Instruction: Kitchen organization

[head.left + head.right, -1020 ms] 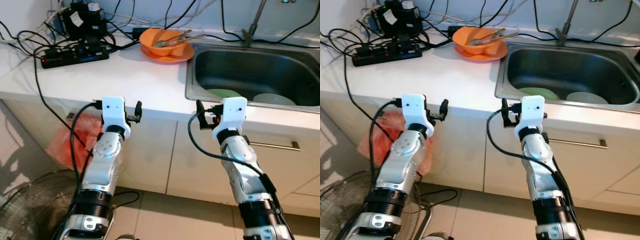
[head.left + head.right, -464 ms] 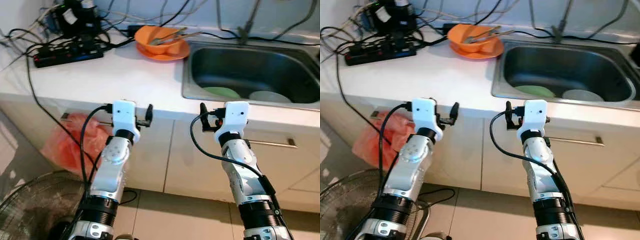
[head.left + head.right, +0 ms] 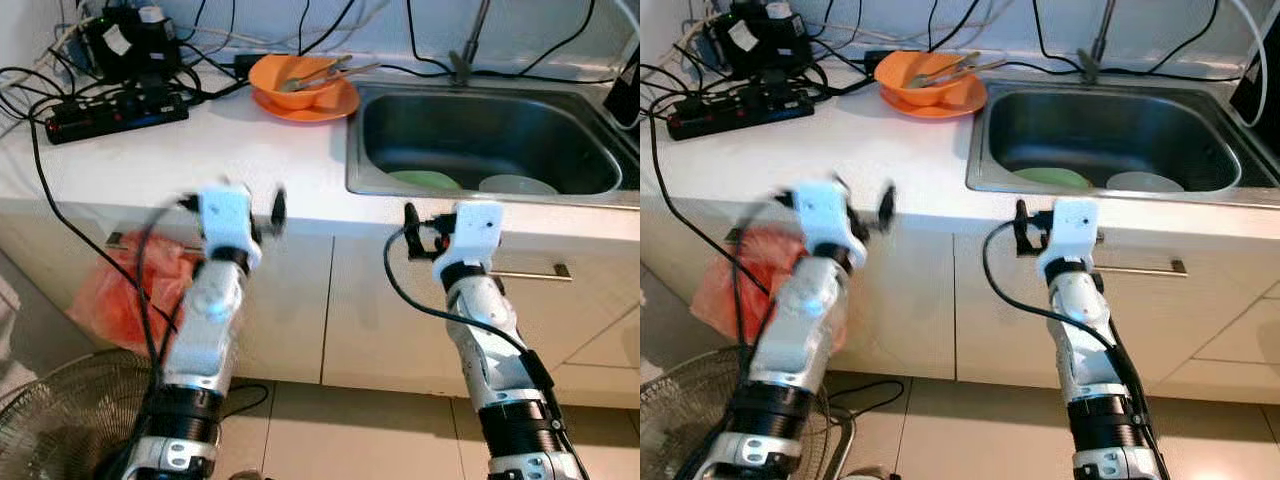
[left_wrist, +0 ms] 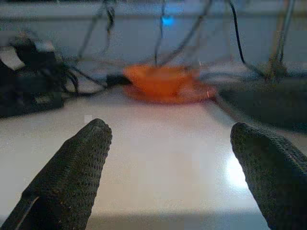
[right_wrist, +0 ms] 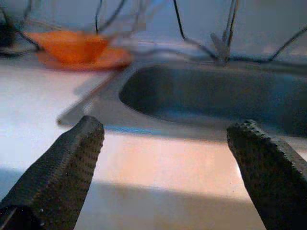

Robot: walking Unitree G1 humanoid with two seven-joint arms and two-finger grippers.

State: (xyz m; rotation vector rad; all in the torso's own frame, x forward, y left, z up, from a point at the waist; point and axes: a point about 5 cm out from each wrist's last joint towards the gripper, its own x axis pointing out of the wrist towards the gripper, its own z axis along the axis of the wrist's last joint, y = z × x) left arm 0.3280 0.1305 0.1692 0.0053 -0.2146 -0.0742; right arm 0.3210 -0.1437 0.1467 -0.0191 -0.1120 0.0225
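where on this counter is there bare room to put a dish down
The widest bare patch is the white counter between the black power strip, the orange plate and bowl and the sink rim, running to the front edge. The back left corner is crowded with cables and a black device. The sink already holds a green plate and a pale plate.
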